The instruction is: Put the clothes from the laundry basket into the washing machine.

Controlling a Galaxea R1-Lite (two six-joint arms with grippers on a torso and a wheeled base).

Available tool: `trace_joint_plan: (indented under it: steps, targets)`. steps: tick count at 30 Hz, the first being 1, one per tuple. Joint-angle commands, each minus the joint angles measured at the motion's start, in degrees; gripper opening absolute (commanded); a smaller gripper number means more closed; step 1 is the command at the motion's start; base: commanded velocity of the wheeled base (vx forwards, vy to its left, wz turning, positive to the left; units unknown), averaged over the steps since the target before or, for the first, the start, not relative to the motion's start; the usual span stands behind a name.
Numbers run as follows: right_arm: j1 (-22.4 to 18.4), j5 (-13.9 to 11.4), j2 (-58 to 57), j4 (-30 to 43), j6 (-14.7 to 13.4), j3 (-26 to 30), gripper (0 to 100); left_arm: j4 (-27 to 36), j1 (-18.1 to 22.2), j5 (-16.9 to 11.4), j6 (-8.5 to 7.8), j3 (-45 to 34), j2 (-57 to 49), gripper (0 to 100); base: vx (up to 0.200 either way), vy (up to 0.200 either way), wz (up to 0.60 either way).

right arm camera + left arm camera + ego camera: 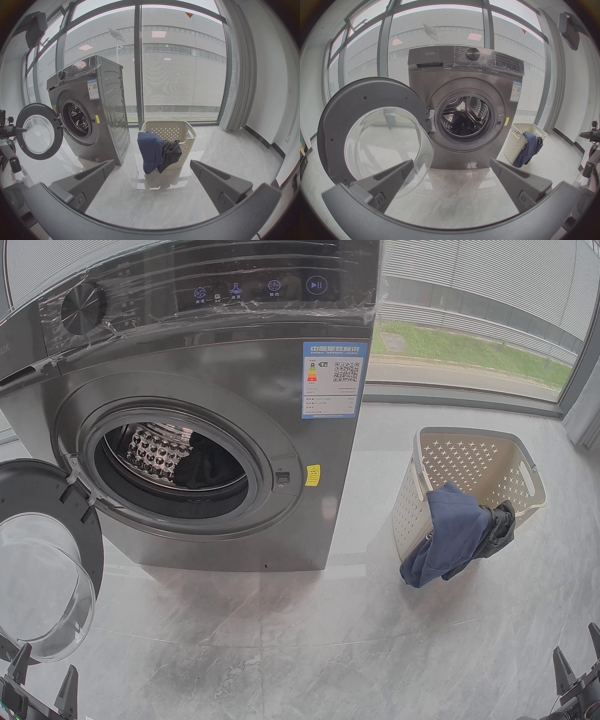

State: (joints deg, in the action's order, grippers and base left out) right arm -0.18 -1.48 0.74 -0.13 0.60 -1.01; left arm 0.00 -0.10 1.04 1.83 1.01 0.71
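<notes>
Grey marble floor [281,640], window wall behind the washer [206,359]. Washer door [44,577] is swung fully open on the washer's left, leaving the drum [181,459] mouth clear. Something dark sits inside the drum; can't tell if it's cloth.

Basket [409,515] stands on the floor just right of the washer, slightly forward of its front face. Two pieces hang over the basket's near rim: a blue garment [453,534] draped well down the outside wall, and a black garment [500,527] bunched beside it on the side away from the washer, the two touching.

Left gripper [45,671] sits low in front of the washer door, jaws spread wide and empty. Right gripper [576,652] is right of the washer, short of the basket, also wide and empty.

Handling guess: both pieces are light, limp and non-fragile. They'll sag and trail once lifted, so snagging on the rim or dragging the black one along is the risk. Best hold is probably the blue fold at the rim, pinching thick bunched fabric rather than the hanging hem.
</notes>
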Motion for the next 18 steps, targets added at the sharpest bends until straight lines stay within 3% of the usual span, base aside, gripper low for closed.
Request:
trace_joint_plan:
  steps: [1,7,15,18]
  targets:
    - [0.0,0.0,-0.7,0.0,0.0,1.0,100,0.0,0.0,0.1,0.19,-0.9,-0.4,100,0.0,-0.2,0.0]
    - [0.0,0.0,-0.7,0.0,0.0,1.0,100,0.0,0.0,0.1,0.19,-0.9,-0.4,100,0.0,-0.2,0.0]
    - [0.0,0.0,-0.7,0.0,0.0,1.0,100,0.0,0.0,0.0,0.19,-0.9,-0.4,100,0.0,0.0,0.0]
    - [0.0,0.0,-0.7,0.0,0.0,1.0,100,0.0,0.0,0.0,0.19,-0.9,-0.4,100,0.0,-0.2,0.0]
